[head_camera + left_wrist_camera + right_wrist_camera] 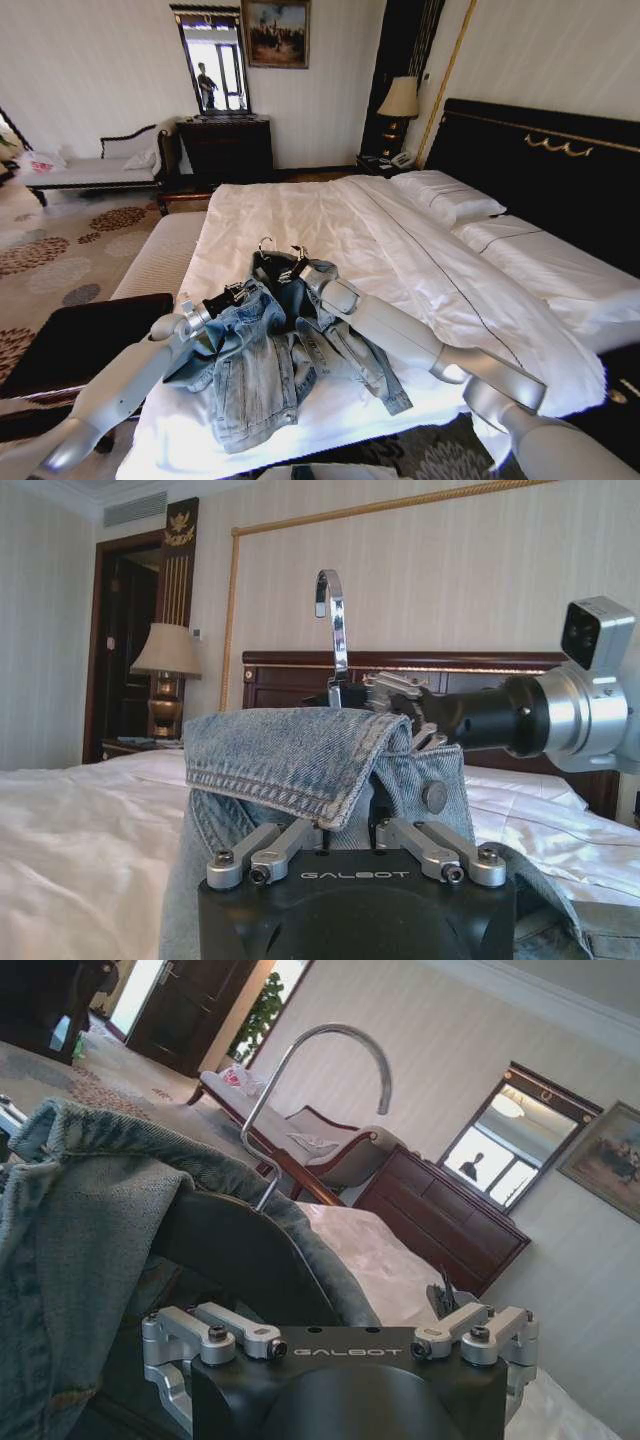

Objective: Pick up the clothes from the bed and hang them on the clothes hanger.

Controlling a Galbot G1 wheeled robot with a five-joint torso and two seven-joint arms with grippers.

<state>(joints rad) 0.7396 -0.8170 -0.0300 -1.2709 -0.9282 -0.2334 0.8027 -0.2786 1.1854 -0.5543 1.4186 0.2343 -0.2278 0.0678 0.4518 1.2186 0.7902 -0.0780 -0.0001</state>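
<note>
The left gripper [228,297] pinched the jacket [265,365] collar, lifting it off the bed [420,260] for the hanger [268,262]. The right gripper [296,268] (fingers open) was at the hanger inside it.

Left arm enters from the lower left of the head view, left gripper [228,296] near centre, jaws closed on denim. Right arm enters from the lower right (elbow bent), right gripper [297,266] just above centre, fingers open.

bed [300,215]: white sheets | pillows [445,195] by headboard | denim jacket [270,360] lying near foot edge
</note>
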